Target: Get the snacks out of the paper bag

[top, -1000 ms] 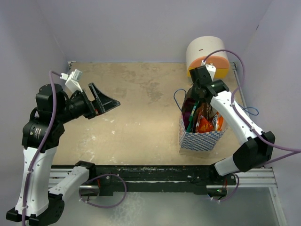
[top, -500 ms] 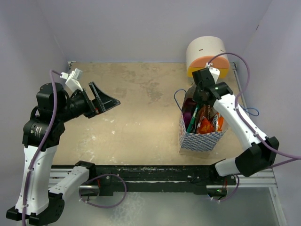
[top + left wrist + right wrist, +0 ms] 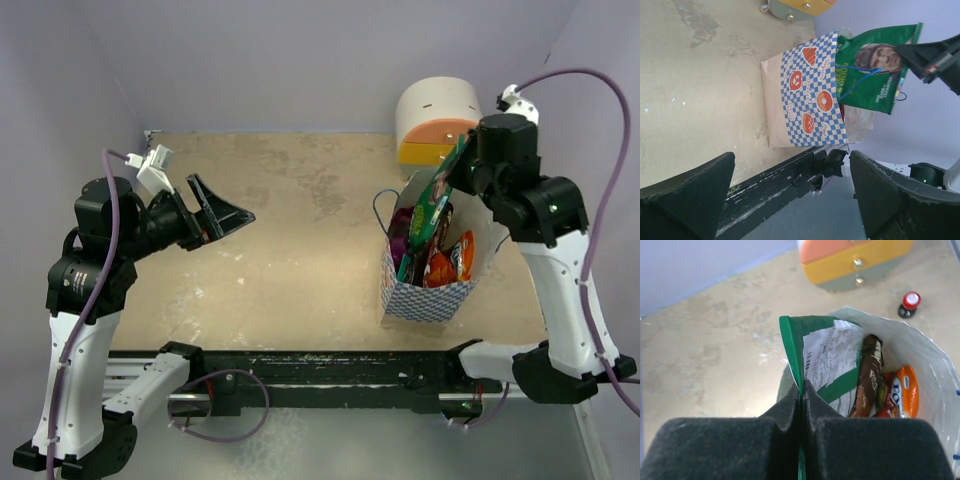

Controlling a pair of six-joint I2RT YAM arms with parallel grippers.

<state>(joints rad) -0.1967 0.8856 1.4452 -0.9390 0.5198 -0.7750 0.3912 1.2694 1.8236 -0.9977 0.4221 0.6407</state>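
Observation:
The paper bag [image 3: 428,293], cream with blue checks, stands upright at the right of the table; it also shows in the left wrist view [image 3: 807,95]. My right gripper [image 3: 463,170] is shut on the top edge of a green packet [image 3: 436,206] and holds it partly out of the bag, its lower end still inside. In the right wrist view the gripper [image 3: 801,390] pinches the green packet [image 3: 830,355] over the bag's rim [image 3: 935,365]. Brown [image 3: 867,375], orange [image 3: 905,387] and magenta [image 3: 402,232] packets lie inside. My left gripper [image 3: 225,214] is open, empty, raised at the left.
A cream domed mini cabinet [image 3: 440,118] with orange and yellow drawers stands behind the bag at the back right. A small red-capped bottle [image 3: 910,302] lies beside the bag on its far right. The black rail [image 3: 320,370] runs along the near edge.
My right arm has risen out of the bag, lifting the green packet up with it. The left arm has not moved.

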